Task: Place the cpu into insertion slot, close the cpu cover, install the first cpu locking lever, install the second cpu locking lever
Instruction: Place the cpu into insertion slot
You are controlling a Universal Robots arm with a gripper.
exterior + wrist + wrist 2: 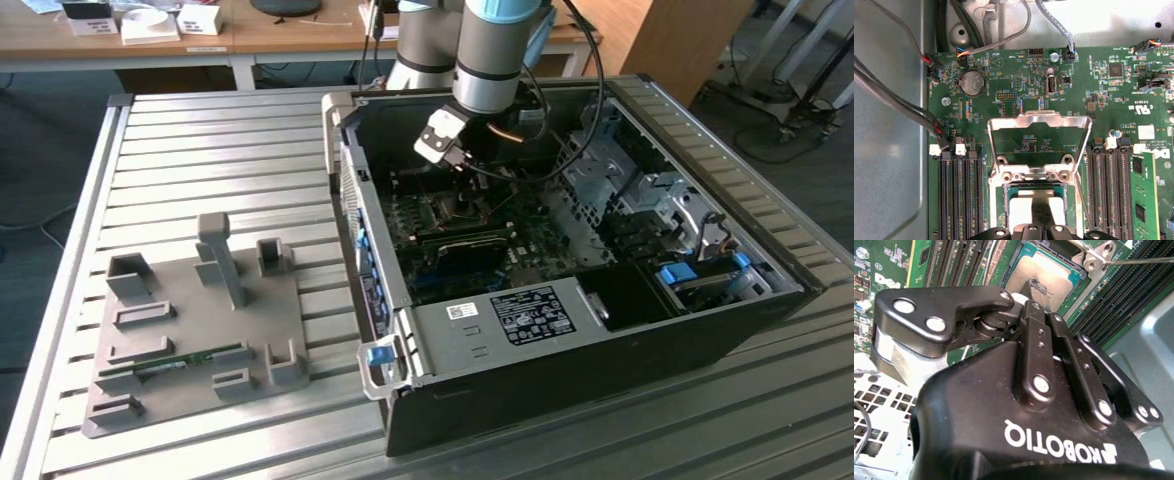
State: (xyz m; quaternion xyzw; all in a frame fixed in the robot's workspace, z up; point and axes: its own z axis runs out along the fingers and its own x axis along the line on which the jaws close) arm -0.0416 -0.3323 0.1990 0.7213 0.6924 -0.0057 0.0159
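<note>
The cpu (1054, 267) lies flat in the insertion slot (998, 200) of the green motherboard, its silver top showing pale either side of my fingers (1019, 212). My gripper (1036, 290) hangs straight over it inside the black computer case (574, 340), fingers shut together with their tips over the middle of the chip and nothing between them. The gripper (465, 192) reaches down from the arm in the exterior view. The cpu cover (1039, 118) stands swung up on its hinge, its window open over the board. A thin locking lever (1141, 261) lies beside the slot.
Long black memory slots (959, 195) flank the socket on both sides, with a memory stick (1144, 200) beyond. Cables (884, 95) run along the case wall. A grey fixture plate (200, 330) sits on the slatted table at the exterior view's left.
</note>
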